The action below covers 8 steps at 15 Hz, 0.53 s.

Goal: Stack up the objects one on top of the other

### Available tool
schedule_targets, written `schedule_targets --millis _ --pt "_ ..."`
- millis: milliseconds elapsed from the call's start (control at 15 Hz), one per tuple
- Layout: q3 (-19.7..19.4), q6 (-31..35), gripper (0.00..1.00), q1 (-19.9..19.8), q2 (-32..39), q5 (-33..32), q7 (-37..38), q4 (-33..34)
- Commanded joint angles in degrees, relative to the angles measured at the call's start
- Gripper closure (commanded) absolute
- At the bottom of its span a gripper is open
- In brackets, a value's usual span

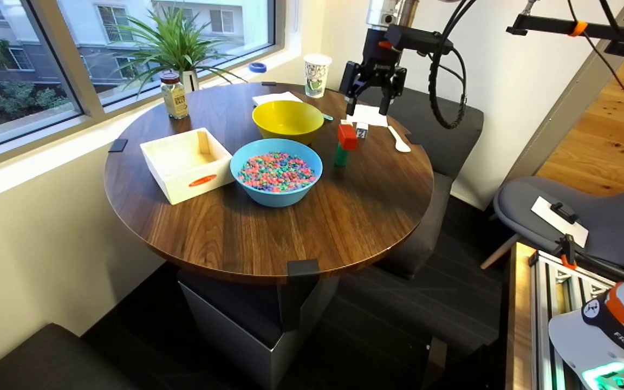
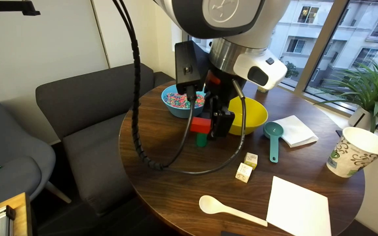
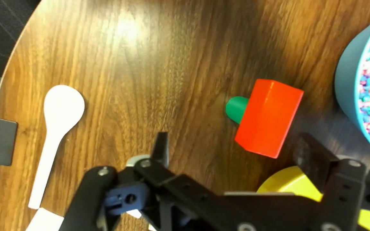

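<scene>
Red block (image 3: 270,118): set on top of the green piece (image 3: 235,107); the two are found right of centre in the wrist view and, in an exterior view, a little above and right of centre, near the right side of the blue bowl (image 1: 275,199).
Green piece: stood upright on the round wooden table (image 1: 290,233); partly hidden by the red block in the wrist view.
Gripper (image 1: 366,110): jaws parted wide, directed downward, apart from the red block; placed above and right of centre in an exterior view. In the wrist view its fingers (image 3: 162,147) are shown at lower centre and lower right.
Blue bowl: filled with small multicoloured bits (image 1: 277,172).
Yellow bowl (image 1: 287,116): shown above the blue bowl in an exterior view.
Wooden box (image 1: 182,189): open-topped, left of centre.
Jar (image 1: 175,103): capped, upper left.
Potted plant (image 1: 174,46): upper left, by the window.
Paper cup (image 2: 356,152): printed with scrolls, right side of an exterior view.
Teal scoop (image 2: 274,149): right of centre, at the edge of the folded napkin (image 2: 297,131).
Pale cubes (image 2: 243,172): two, close together, below and right of centre.
Spoon (image 2: 233,210): bottom centre, its handle end at the white sheet (image 2: 299,206).
</scene>
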Motion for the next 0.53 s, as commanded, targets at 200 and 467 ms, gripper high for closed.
schedule_targets --millis 200,467 --pt "0.04 -2.86 0.00 0.04 5.57 4.62 2.09 5.71" --pt "0.23 -4.22 0.00 -0.23 7.84 6.39 2.18 8.00"
